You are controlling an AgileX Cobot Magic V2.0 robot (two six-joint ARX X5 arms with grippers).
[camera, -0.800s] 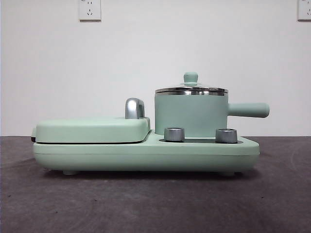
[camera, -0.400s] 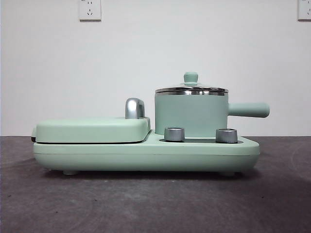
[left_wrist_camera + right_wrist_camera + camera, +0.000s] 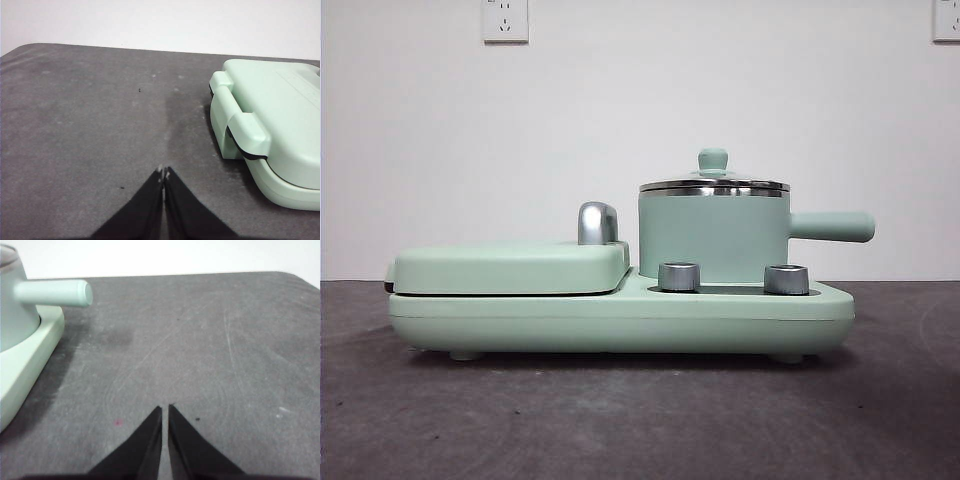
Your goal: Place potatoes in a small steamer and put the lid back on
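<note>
The small steamer [image 3: 713,238] stands on the right half of a mint-green cooker base [image 3: 620,318], its side handle [image 3: 832,226] pointing right. The glass lid [image 3: 713,184] with its green knob sits on the pot. The potato is out of view. My left gripper [image 3: 163,172] is shut and empty over bare table, beside the griddle end of the cooker. My right gripper [image 3: 165,408] is shut and empty over bare table, beside the pot's handle [image 3: 52,293]. Neither gripper shows in the front view.
The flat griddle cover [image 3: 510,265] with a chrome handle [image 3: 597,222] fills the cooker's left half; its hinged end shows in the left wrist view [image 3: 270,115]. Two steel knobs [image 3: 679,276] sit on the base front. Dark grey table [image 3: 640,420] lies all around.
</note>
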